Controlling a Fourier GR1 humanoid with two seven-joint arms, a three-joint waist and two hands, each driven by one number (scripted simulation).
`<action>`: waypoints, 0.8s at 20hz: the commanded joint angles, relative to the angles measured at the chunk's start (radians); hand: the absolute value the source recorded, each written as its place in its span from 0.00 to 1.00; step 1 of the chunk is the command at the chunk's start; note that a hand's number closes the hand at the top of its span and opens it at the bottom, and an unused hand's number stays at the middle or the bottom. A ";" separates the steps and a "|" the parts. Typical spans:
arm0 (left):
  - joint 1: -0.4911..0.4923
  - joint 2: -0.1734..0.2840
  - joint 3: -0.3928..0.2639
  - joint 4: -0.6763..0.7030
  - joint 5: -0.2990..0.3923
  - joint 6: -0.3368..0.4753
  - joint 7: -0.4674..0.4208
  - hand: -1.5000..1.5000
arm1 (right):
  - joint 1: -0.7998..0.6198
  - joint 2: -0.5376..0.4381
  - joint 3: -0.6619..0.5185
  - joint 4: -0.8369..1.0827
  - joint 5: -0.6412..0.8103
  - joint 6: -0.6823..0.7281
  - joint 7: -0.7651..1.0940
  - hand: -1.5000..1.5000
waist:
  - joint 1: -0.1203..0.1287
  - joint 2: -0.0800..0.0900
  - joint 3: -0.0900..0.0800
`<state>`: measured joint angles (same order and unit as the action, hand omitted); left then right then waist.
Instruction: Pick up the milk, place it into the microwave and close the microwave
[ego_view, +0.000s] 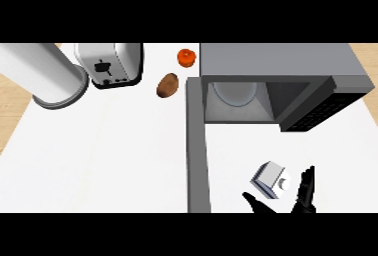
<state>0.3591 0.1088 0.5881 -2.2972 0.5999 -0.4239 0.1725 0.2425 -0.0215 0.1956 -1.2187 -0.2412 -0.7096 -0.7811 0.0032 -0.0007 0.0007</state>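
Note:
A small white and blue milk carton (272, 179) stands on the white counter in front of the microwave (280, 65). The microwave's door (196, 145) is swung wide open toward me, and its inside with a glass turntable (235, 94) shows. My right hand (304, 190) is at the lower edge, open, with its straight fingers just right of the carton and its thumb (257, 202) below it. The carton sits in the gap between thumb and fingers; whether they touch it I cannot tell. My left hand does not show.
A silver toaster (111, 65) and a large white cylinder (44, 75) stand at the back left. A brown potato (168, 85) and a red tomato (187, 57) lie left of the microwave. The open door splits the counter (96, 160) in two.

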 joint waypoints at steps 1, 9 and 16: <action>0.006 -0.060 -0.007 0.034 -0.076 -0.070 -0.058 0.00 | -0.057 0.020 -0.062 0.123 -0.016 0.020 -0.068 0.00 | 0.000 0.000 -0.001; 0.047 -0.035 0.089 0.031 0.041 -0.129 -0.031 0.00 | -0.193 0.001 -0.156 0.370 -0.045 0.154 -0.203 1.00 | 0.005 0.000 0.000; 0.010 -0.046 0.065 0.001 0.035 -0.099 0.007 0.00 | -0.297 -0.011 -0.177 0.471 0.021 0.109 -0.310 1.00 | 0.006 0.000 0.000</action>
<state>0.3610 0.0797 0.6521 -2.2815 0.6297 -0.5083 0.1822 -0.0074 -0.0235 0.0289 -0.7969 -0.2603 -0.5543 -1.0030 0.0061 -0.0025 -0.0034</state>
